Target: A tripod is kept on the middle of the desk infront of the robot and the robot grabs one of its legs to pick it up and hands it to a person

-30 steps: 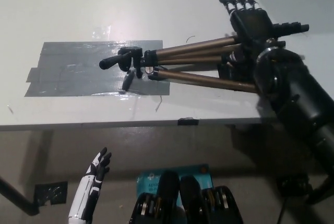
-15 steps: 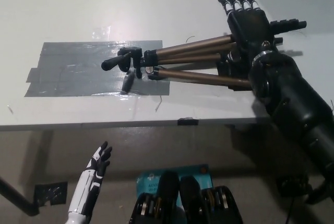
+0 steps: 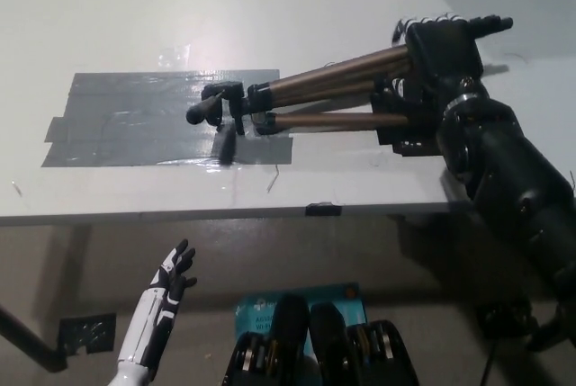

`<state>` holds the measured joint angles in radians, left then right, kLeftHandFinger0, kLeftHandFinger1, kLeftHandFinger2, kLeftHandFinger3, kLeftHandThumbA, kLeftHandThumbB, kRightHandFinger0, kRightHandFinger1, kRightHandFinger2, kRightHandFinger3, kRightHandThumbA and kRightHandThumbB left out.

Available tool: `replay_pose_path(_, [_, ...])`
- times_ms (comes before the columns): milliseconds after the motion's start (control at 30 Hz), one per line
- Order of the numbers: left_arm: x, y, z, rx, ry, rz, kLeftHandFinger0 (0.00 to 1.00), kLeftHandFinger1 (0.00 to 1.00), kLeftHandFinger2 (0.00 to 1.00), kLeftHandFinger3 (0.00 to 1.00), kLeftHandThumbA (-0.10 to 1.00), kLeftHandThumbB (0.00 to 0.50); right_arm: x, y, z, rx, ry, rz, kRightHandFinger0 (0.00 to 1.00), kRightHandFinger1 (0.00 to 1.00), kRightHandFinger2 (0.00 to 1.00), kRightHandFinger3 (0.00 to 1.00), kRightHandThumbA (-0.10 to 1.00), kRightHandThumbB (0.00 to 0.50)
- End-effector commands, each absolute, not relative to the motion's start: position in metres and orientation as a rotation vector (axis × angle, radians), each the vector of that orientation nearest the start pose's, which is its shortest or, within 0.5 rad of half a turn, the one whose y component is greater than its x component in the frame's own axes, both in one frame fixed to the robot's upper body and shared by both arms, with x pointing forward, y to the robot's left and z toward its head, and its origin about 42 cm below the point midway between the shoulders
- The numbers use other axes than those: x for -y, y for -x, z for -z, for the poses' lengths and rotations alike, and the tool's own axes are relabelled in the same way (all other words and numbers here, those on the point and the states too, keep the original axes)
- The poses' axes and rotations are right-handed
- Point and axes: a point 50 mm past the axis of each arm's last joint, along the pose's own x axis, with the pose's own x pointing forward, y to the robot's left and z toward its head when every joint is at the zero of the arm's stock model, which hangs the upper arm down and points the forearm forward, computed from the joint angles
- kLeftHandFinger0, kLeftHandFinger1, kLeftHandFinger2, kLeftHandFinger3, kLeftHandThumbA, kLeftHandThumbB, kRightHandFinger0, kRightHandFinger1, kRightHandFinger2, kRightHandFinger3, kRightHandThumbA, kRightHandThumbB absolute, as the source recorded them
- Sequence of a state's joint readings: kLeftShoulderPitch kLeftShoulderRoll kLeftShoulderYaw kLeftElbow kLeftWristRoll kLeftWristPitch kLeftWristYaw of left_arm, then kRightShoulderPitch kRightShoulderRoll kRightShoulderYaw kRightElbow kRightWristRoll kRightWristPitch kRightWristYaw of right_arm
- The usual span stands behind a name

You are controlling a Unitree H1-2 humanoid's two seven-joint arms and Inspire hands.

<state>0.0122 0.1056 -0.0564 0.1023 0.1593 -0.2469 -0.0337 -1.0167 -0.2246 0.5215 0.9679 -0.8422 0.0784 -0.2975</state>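
- White left hand (image 3: 169,282), lower left, below the white desk's (image 3: 135,197) front edge; fingers spread, holding nothing.
- Bronze-legged tripod with black head (image 3: 315,103), lying on its side mid-desk, head over the grey tape patch (image 3: 135,121), legs pointing right.
- Black right hand (image 3: 441,49), at the tripod's leg ends, fingers curled over the upper leg, grasping it.

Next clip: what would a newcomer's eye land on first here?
The black right robot hand, curled over the far legs of the tripod lying on the white desk. The tripod head lies over the grey tape patch, while the white left robot hand hangs open below the desk edge.
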Motion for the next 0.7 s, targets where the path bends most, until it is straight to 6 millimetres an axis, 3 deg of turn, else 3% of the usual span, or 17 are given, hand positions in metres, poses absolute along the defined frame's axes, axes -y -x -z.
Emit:
replay_pose_path(0, [-0.227, -0.282, -0.093, 0.177, -0.28, 0.145, 0.92, 0.99, 1.0, 0.99, 1.0, 0.067, 0.152, -0.564, -0.303, 0.53, 1.409, 0.066, 0.01, 0.32, 0.72, 0.35, -0.1, 0.162])
replay_pose_path(33, [-0.227, -0.283, -0.094, 0.178, -0.284, 0.148, 0.9, 0.97, 1.0, 0.98, 1.0, 0.072, 0.152, -0.564, -0.304, 0.553, 1.404, 0.077, 0.0, 0.33, 0.73, 0.31, -0.1, 0.154])
replay_pose_path(100, [-0.226, -0.284, -0.095, 0.184, -0.279, 0.149, 0.87, 0.93, 0.97, 0.97, 1.0, 0.062, 0.152, -0.563, -0.306, 0.569, 1.398, 0.079, 0.0, 0.33, 0.71, 0.5, -0.1, 0.143])
replay_pose_path(133, [-0.226, -0.285, -0.095, 0.187, -0.28, 0.15, 0.87, 0.93, 0.96, 0.96, 1.0, 0.066, 0.153, -0.563, -0.306, 0.582, 1.388, 0.079, 0.0, 0.26, 0.62, 0.68, -0.1, 0.161])
replay_pose_path(167, [-0.226, -0.286, -0.096, 0.188, -0.281, 0.151, 0.87, 0.92, 0.95, 0.95, 1.0, 0.072, 0.153, -0.563, -0.307, 0.598, 1.375, 0.078, 0.0, 0.21, 0.57, 0.66, -0.1, 0.16])
replay_pose_path(233, [-0.226, -0.288, -0.097, 0.193, -0.279, 0.153, 0.87, 0.9, 0.92, 0.94, 1.0, 0.067, 0.153, -0.564, -0.309, 0.612, 1.364, 0.081, 0.0, 0.19, 0.55, 0.53, -0.1, 0.156])
replay_pose_path(267, [-0.226, -0.289, -0.097, 0.197, -0.279, 0.154, 0.86, 0.89, 0.91, 0.93, 1.0, 0.065, 0.153, -0.563, -0.31, 0.616, 1.349, 0.08, 0.0, 0.19, 0.55, 0.39, -0.1, 0.156])
replay_pose_path(367, [-0.226, -0.29, -0.098, 0.199, -0.284, 0.158, 0.83, 0.86, 0.89, 0.92, 1.0, 0.068, 0.154, -0.563, -0.309, 0.603, 1.338, 0.078, 0.0, 0.26, 0.66, 0.32, -0.1, 0.141])
replay_pose_path(400, [-0.226, -0.291, -0.098, 0.196, -0.286, 0.159, 0.82, 0.86, 0.88, 0.91, 1.0, 0.073, 0.154, -0.562, -0.309, 0.602, 1.333, 0.077, 0.0, 0.31, 0.72, 0.26, -0.1, 0.137])
replay_pose_path(467, [-0.226, -0.29, -0.098, 0.191, -0.294, 0.158, 0.8, 0.85, 0.87, 0.91, 1.0, 0.076, 0.155, -0.562, -0.308, 0.625, 1.319, 0.085, 0.0, 0.32, 0.73, 0.28, -0.1, 0.156])
replay_pose_path(533, [-0.226, -0.291, -0.098, 0.186, -0.289, 0.162, 0.8, 0.84, 0.87, 0.9, 1.0, 0.084, 0.156, -0.561, -0.31, 0.63, 1.297, 0.084, 0.0, 0.34, 0.75, 0.28, -0.1, 0.142])
replay_pose_path(600, [-0.226, -0.292, -0.099, 0.186, -0.289, 0.162, 0.79, 0.83, 0.85, 0.89, 1.0, 0.089, 0.157, -0.56, -0.316, 0.67, 1.253, 0.078, 0.0, 0.35, 0.75, 0.18, -0.1, 0.166])
replay_pose_path(667, [-0.225, -0.293, -0.099, 0.186, -0.287, 0.159, 0.78, 0.82, 0.84, 0.88, 1.0, 0.081, 0.156, -0.56, -0.321, 0.694, 1.233, 0.075, 0.0, 0.36, 0.81, 0.21, -0.1, 0.169])
